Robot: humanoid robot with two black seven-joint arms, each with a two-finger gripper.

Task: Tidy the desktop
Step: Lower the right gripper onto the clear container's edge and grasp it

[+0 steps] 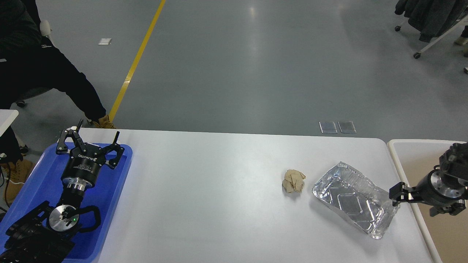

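Note:
The white desktop (219, 197) holds a crumpled beige paper ball (293, 180) and a crushed silver foil tray (353, 200) at its right side. My right gripper (415, 202) hangs over the table's right edge. Its fingers look spread and empty, and one fingertip (396, 192) is at the foil tray's right corner. My left gripper (92, 138) is open and empty, and points away from me above the blue plastic tray (113, 190) at the left end.
A beige bin with a white rim (409, 153) stands just past the table's right edge, under my right arm. A seated person's leg and boot (104, 122) are beyond the table's far left corner. Grey floor lies behind.

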